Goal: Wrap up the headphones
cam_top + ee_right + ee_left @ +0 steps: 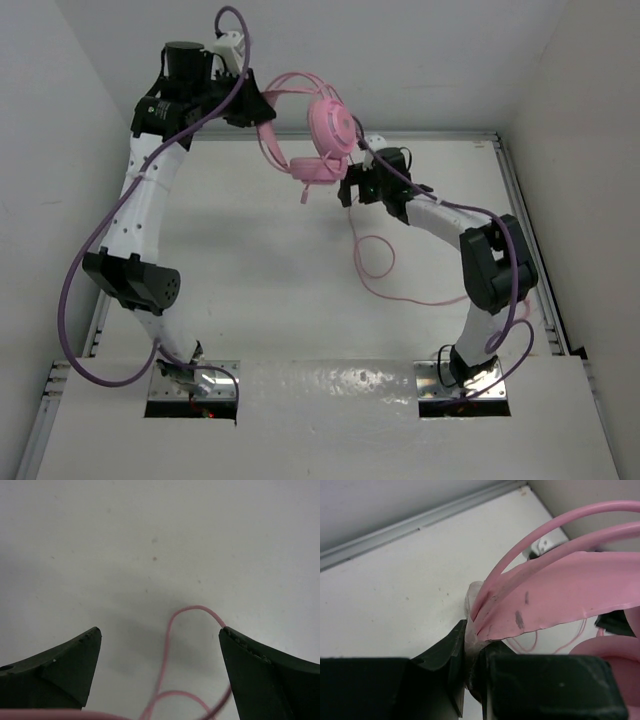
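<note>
One left hand (472, 656) pinches headphones (328, 125) near the table's (250, 250) far edge.

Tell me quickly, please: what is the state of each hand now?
Left hand: closed on the headphones, at the pink headband.
Right hand: open, holding nothing.

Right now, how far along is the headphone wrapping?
Done: the left gripper is shut on the headband, holding the pink headphones off the table. In hand: the right gripper is open over the cord. Left: all winding; the cord lies loose, unwrapped.
</note>
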